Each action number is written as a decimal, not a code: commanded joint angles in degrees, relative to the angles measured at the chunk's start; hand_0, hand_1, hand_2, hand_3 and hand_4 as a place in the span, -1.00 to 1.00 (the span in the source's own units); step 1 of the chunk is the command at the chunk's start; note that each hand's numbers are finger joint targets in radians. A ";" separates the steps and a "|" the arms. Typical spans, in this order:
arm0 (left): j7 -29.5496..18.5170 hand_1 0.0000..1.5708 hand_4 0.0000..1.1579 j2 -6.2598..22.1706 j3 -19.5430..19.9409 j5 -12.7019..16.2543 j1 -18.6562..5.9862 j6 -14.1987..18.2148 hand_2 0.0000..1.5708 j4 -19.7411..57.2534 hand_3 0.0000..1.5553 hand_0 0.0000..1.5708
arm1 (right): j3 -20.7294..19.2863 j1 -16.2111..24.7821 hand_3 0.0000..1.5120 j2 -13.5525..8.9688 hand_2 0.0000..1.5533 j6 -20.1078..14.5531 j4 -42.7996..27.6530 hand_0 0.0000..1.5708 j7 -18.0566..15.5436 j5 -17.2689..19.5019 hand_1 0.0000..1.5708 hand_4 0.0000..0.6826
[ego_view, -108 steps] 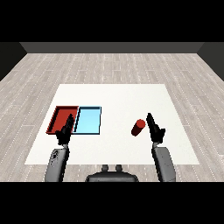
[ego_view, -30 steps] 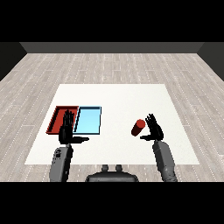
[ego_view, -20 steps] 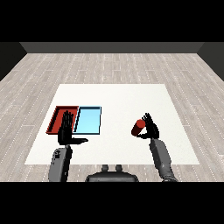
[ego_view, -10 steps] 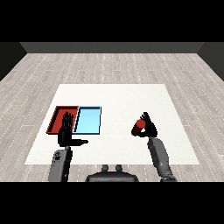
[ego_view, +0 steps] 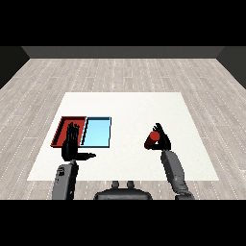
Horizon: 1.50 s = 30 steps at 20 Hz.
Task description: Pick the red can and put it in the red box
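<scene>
The red can [ego_view: 152, 139] lies on the white table right of the trays, and my right hand [ego_view: 163, 140] is curled round it from the right side. My left hand [ego_view: 72, 146] stands open, fingers straight up and thumb out to the right, in front of the red tray [ego_view: 63, 130]. The light blue tray [ego_view: 97, 132] lies directly right of the red one. Part of the red tray's near edge is hidden behind my left hand.
The white table [ego_view: 129, 110] stretches wide behind the trays and the can. Grey wooden floor surrounds it on all sides. Between the blue tray and the can lies a bare strip of table.
My right hand has moved left onto the red can and its fingers have curled round it. The left hand has kept its place, open.
</scene>
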 commanded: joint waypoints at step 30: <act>1.71 -1.00 -1.00 1.32 3.00 3.48 -1.98 -1.34 -1.00 0.98 -1.00 -1.00 | 3.54 -5.58 0.88 1.60 0.90 -15.68 8.57 0.96 0.15 9.74 0.96 0.69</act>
